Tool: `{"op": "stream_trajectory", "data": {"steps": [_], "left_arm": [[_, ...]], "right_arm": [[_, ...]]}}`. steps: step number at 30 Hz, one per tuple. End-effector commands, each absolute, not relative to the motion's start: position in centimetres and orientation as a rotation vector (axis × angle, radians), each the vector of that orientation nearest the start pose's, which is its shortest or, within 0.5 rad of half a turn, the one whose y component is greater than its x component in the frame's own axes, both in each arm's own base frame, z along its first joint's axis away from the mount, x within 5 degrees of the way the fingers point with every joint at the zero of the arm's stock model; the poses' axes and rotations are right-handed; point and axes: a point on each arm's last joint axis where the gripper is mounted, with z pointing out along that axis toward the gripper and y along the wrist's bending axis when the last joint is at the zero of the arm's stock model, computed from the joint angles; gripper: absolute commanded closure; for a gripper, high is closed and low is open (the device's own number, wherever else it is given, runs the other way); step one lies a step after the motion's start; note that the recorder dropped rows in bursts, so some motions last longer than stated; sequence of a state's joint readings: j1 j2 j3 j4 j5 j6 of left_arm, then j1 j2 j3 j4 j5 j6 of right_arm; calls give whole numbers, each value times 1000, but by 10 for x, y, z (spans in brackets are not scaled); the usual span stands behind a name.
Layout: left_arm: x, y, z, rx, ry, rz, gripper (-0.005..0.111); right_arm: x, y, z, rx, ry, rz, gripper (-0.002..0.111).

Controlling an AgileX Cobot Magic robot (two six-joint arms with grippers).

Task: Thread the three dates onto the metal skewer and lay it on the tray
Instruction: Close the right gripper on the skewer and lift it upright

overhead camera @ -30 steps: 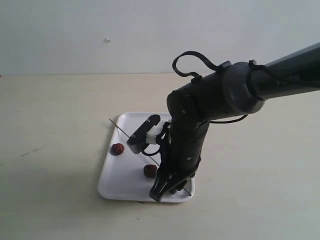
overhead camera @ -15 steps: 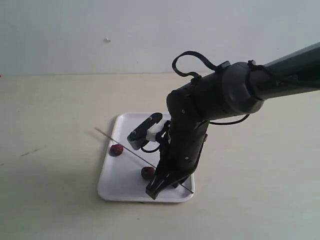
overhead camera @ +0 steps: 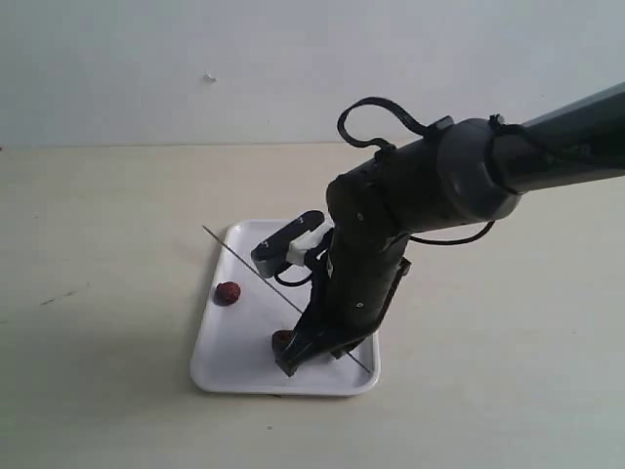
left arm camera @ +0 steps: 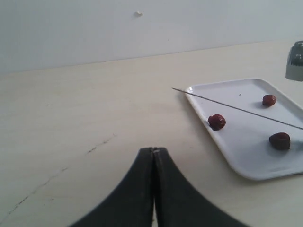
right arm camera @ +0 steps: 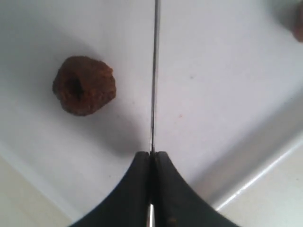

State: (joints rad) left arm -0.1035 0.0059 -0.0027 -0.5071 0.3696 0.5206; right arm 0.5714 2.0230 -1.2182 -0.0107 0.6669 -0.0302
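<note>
The white tray [overhead camera: 230,360] lies on the table under my right arm. My right gripper [overhead camera: 287,363] [right arm camera: 152,154] is shut on the metal skewer [overhead camera: 244,261] [right arm camera: 155,71], whose thin rod slants out past the tray's far left corner. One date [overhead camera: 228,292] sits by the tray's left rim. A second date [overhead camera: 282,338] [right arm camera: 84,85] lies right beside the gripper tip, apart from the rod. The left wrist view shows all three dates [left arm camera: 217,121] [left arm camera: 269,100] [left arm camera: 280,141] loose on the tray [left arm camera: 236,146] with the skewer [left arm camera: 236,109] above them. My left gripper [left arm camera: 154,150] is shut and empty over the table.
The tan table [overhead camera: 107,244] runs back to a pale wall [overhead camera: 146,68]. Faint dark scratches [overhead camera: 59,295] mark the table left of the tray. The right arm's bulk [overhead camera: 430,186] covers the tray's right part in the exterior view.
My right gripper has shifted slightly left over the tray's front, closing on the metal skewer. The skewer's free tip swung out to the left, then back up.
</note>
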Motion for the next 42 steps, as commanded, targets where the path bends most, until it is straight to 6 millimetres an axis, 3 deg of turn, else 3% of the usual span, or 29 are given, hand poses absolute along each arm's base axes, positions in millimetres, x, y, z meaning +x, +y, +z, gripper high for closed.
{"op": "stream_trajectory", "data": {"steps": [1,2,6,9,12,15,16,19,23,25,28,30,31,37,40,41,42], "left_arm": [[50,-22,184,260,1792,-210,107],[50,-22,184,260,1792,-210,107],[50,-22,184,260,1792,-210,107],[50,-22,184,260,1792,-210,107],[50,-22,184,260,1792,-210,107],[50,-22,184,260,1792,-210,107],[50,-22,184,260,1792,-210,107],[50,-22,184,260,1792,-210,107],[50,-22,184,260,1792,-210,107],[52,-20,188,273,1748,-158,107],[53,-19,198,47,1663,-346,107],[55,-14,206,-29,1571,-329,107],[55,-13,208,-220,1544,-516,107],[55,7,221,-521,1337,-550,107],[48,21,247,-633,1127,-536,107],[39,26,273,-602,986,-508,107],[36,26,283,-577,945,-500,107]], "right_arm": [[318,202,157,-869,2723,62,108],[318,199,177,-876,2655,41,108],[320,188,225,-977,2404,-102,108],[325,178,248,-858,2315,-129,108],[341,151,253,-759,2299,-146,108],[364,94,249,-598,2343,-216,108],[366,84,247,-581,2363,-223,108],[370,59,222,-738,2486,-95,108],[367,66,225,-934,2426,133,108],[370,69,233,-917,2400,176,108],[372,69,235,-914,2390,171,108],[371,69,235,-918,2393,172,108],[371,68,235,-924,2393,165,108],[372,67,235,-919,2390,159,108],[373,67,236,-912,2380,149,108],[374,67,236,-893,2382,152,108],[374,67,236,-891,2383,153,108]]}}
